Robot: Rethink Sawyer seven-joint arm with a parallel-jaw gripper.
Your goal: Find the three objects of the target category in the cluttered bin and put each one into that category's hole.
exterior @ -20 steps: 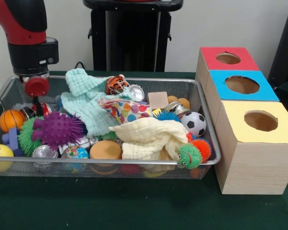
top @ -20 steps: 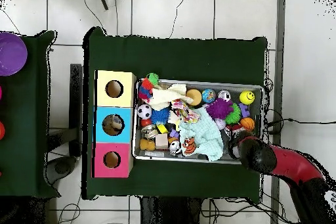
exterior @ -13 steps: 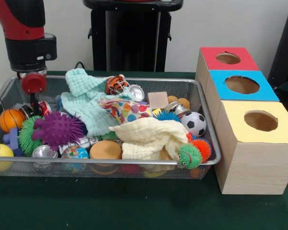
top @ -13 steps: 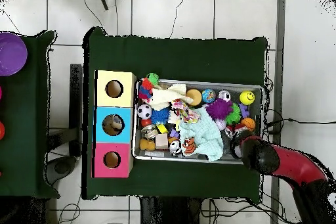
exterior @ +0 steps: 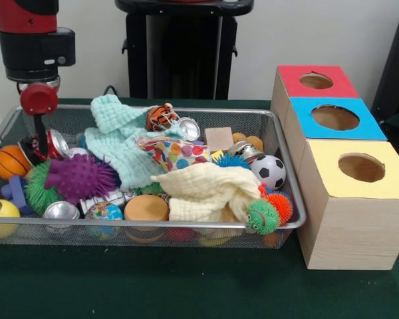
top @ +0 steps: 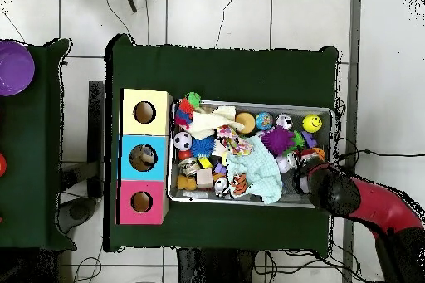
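My gripper (exterior: 38, 142) hangs over the left end of the wire bin (exterior: 153, 228), shut on a red and silver can (exterior: 51, 143) that sits slightly raised above the toys. In the overhead view the arm (top: 332, 190) covers the bin's lower right corner and hides the fingers. Other metal cans lie in the bin: one by the front wall (exterior: 61, 211), one near the tiger ball (exterior: 189, 128), and one beside the soccer ball (exterior: 246, 151). To the right stand the red box (exterior: 316, 81), blue box (exterior: 336, 117) and yellow box (exterior: 361, 167), each with a round hole.
The bin is packed with a purple spiky ball (exterior: 81, 178), a basketball (exterior: 10, 161), a smiley ball (exterior: 0, 214), a mint cloth (exterior: 123, 143), a cream cloth (exterior: 206, 189) and a wooden block (exterior: 218, 138). Its rim (top: 249, 104) surrounds them all.
My gripper has risen and drifted slightly left, taking the red can up with it. The basketball and green spiky ball have shifted a little; the rest stays put.
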